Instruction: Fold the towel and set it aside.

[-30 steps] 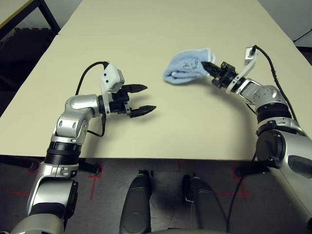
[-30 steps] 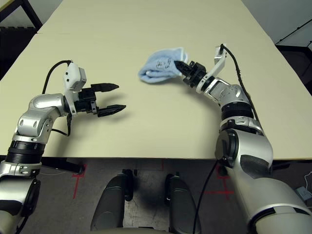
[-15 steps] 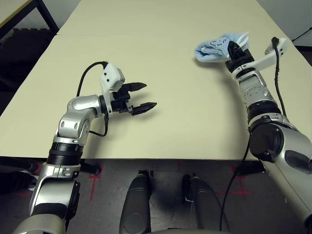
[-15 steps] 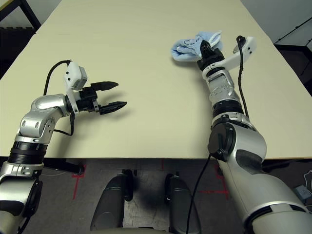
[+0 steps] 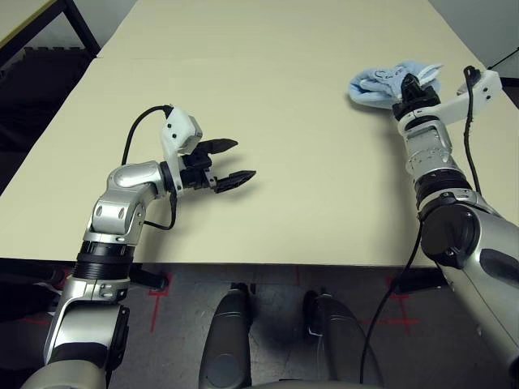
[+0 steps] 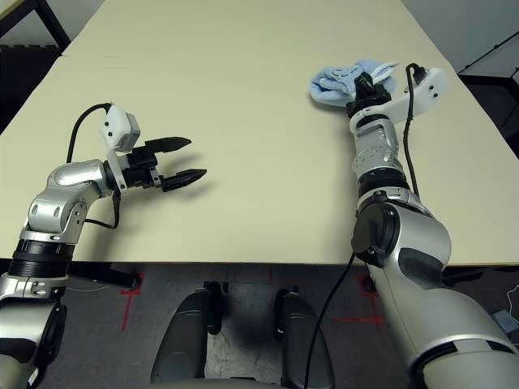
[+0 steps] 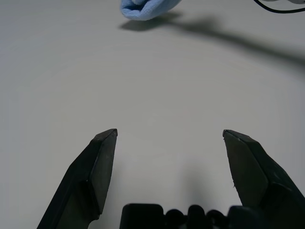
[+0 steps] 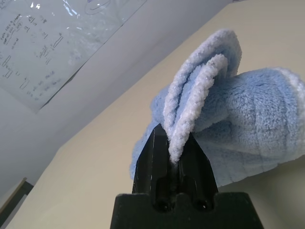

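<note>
Currently the towel (image 5: 388,81) is pinched, bunched up, in the closed right claw (image 5: 408,83) near the table's (image 5: 268,97) far right side. Well apart, the left claw (image 5: 229,162) is held wide open above bare tabletop.

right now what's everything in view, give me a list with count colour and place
towel: one, light blue, bunched, far right part of the table, pinched in the right gripper
table: one, cream, spans the scene under both arms
whiteboard sheet: one, white with handwriting, on the wall in the right wrist view
red tape marks: a few, red, on the floor in front of the table
left gripper: one, black fingers, open, near left part of the table, holding nothing
right gripper: one, black fingers, shut on the towel's folded edge, far right
</note>
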Available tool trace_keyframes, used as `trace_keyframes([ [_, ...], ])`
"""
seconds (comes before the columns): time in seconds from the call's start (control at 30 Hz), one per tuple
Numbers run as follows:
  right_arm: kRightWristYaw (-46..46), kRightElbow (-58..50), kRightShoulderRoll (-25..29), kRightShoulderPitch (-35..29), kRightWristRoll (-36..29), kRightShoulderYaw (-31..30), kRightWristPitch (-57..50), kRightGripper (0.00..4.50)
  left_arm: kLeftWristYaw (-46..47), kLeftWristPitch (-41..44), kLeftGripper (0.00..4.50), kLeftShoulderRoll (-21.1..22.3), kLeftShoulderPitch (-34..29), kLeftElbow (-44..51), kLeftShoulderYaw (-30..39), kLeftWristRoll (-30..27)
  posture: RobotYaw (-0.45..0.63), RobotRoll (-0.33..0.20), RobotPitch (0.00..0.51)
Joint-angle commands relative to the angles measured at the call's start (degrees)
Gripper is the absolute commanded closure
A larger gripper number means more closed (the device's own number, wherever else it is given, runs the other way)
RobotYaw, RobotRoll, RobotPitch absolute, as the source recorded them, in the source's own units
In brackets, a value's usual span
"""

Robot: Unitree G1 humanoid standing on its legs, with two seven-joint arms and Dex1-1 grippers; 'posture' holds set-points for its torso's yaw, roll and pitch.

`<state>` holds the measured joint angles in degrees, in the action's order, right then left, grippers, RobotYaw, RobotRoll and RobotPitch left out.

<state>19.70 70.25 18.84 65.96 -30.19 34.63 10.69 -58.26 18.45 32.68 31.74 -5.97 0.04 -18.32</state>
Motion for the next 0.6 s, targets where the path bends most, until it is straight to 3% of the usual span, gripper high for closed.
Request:
trace_keyframes([
  [0.03, 0.0, 1.2, 1.2, 0.8, 0.0, 0.6, 0.6, 4.46, 0.5, 0.5, 0.00, -0.2, -1.3, 1.5, 0.4, -0.9, 0.05, 0.000, 0.144],
  [0.27, -2.5, 2.1, 2.8, 0.7, 0.9, 0.4, 2.6, 4.46, 2.0, 0.9, 0.00, 0.3, -2.0, 1.8, 1.2, -1.3, 0.05, 0.000, 0.152],
  [0.6, -2.0, 3.4, 4.5, 2.3, 1.7, -0.1, 2.1, 4.46, 8.6, 1.0, 0.00, 0.7, -5.4, 3.0, 7.6, -1.8, 0.09, 0.000, 0.212],
])
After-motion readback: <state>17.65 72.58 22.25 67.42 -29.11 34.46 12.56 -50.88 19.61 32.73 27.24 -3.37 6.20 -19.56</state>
